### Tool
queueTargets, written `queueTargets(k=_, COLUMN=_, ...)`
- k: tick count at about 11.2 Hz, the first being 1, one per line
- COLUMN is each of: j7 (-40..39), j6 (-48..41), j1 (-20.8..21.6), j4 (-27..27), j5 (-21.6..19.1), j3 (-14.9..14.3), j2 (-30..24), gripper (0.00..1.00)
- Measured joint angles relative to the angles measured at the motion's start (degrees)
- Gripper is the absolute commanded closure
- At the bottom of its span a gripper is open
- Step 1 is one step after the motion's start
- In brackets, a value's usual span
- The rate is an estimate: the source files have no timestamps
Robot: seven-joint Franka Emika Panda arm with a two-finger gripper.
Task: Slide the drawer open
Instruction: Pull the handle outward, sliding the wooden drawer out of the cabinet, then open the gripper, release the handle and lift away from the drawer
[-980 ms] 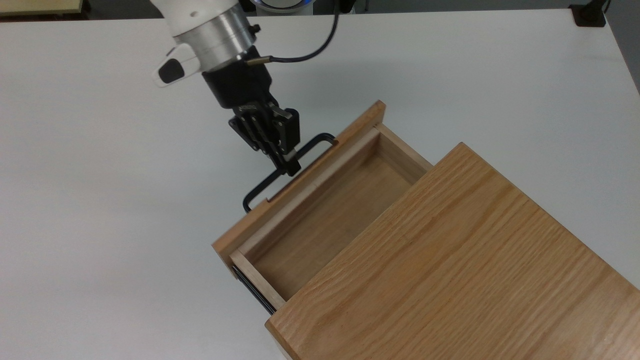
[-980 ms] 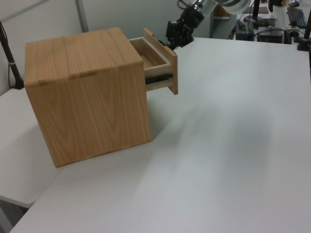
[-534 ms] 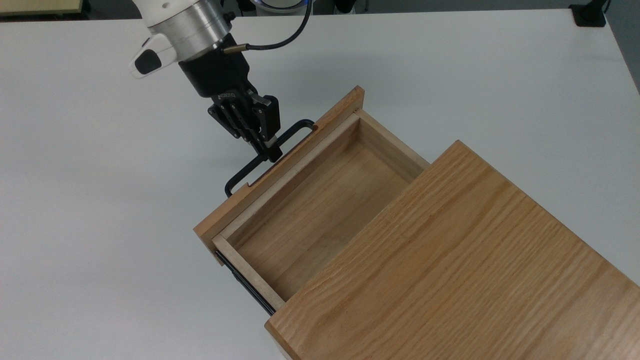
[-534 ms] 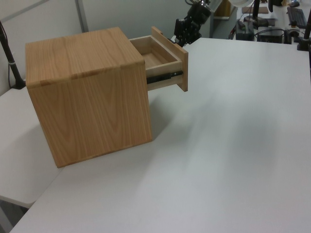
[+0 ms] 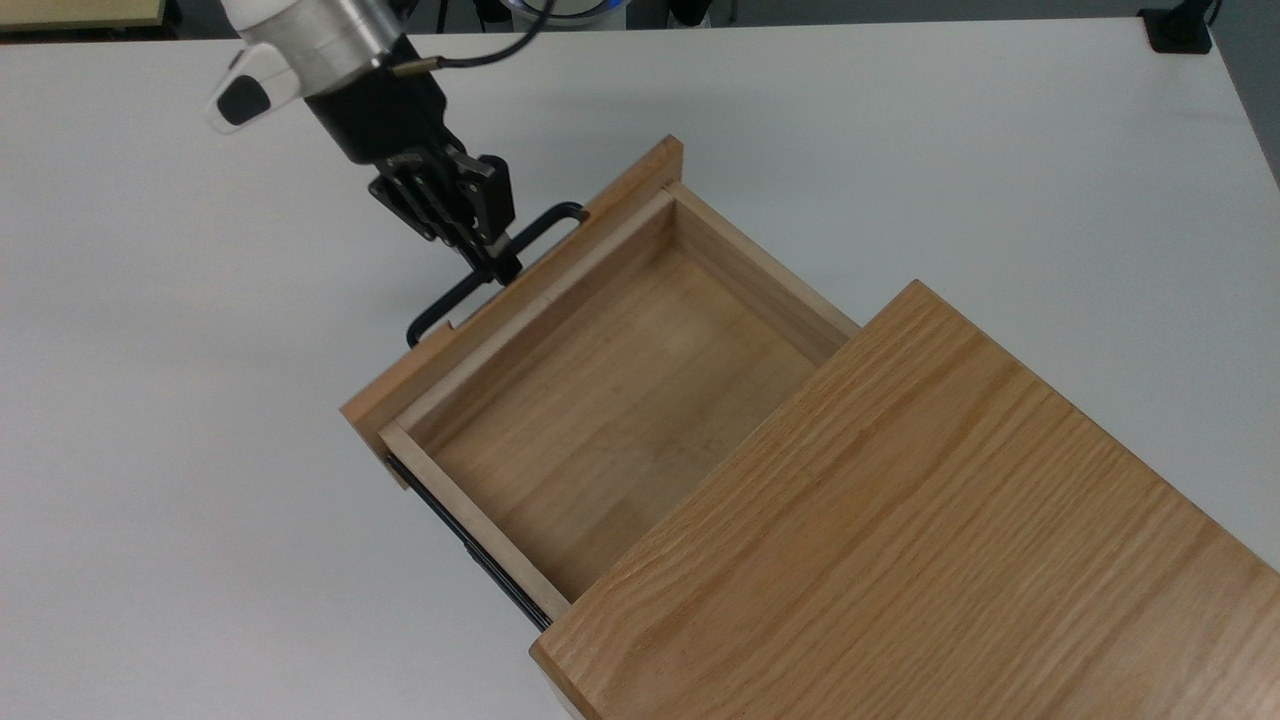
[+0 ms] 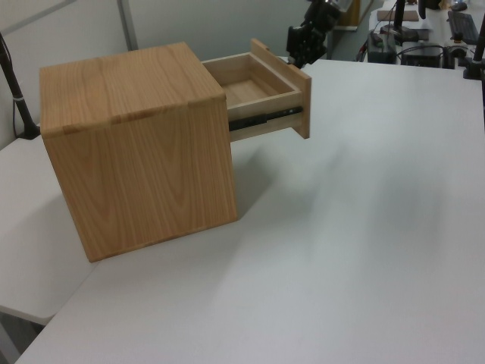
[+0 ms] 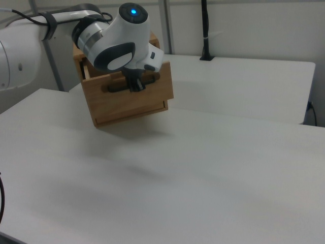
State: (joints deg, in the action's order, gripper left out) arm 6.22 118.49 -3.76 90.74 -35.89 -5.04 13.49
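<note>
The drawer [image 5: 600,400] stands pulled well out of the oak cabinet [image 5: 930,540], with most of its bare wooden floor open to the top view; it runs from the cabinet's front edge toward 10 o'clock in the top view, its thicker front panel [image 5: 510,310] at the far end. Along the drawer's side at 7 o'clock in the top view a black rail [image 5: 465,545] shows between the box and the cabinet, and in the left view the same kind of rail [image 6: 265,117] is seen under the drawer's near side. The black bar handle [image 5: 490,275] stands off the front panel, parallel to it. The tool [image 5: 500,265] is pinching that handle near its middle, its black fingers [image 5: 485,245] pressed onto the bar from above and below as the top view shows them, with the tool's body rising toward 11 o'clock to a silver and white wrist [image 5: 310,30]. In the left view the drawer [image 6: 258,83] juts from the upper part of the cabinet [image 6: 136,144] toward 2 o'clock, clear above the white worktop [image 6: 341,243], with the tool [image 6: 307,45] at the far face of its front panel. In the right view the drawer's front panel [image 7: 132,99] faces the camera, the handle [image 7: 132,84] lies across it, and the white wrist [image 7: 119,35] with a blue light on top is above the black fingers where they meet the bar. The worktop [image 5: 150,400] is plain white around the cabinet.
</note>
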Motion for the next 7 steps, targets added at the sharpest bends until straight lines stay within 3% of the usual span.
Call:
queueTargets(k=6, j7=-5.0, j6=-6.9, j1=-0.2, j4=0.3, j5=0.1, j3=-5.1, j2=-1.5, gripper=0.83)
queueTargets(k=7, j7=-5.5, j6=-7.5, j1=-0.2, j4=0.3, j5=0.2, j3=-5.4, j2=-1.5, gripper=0.72)
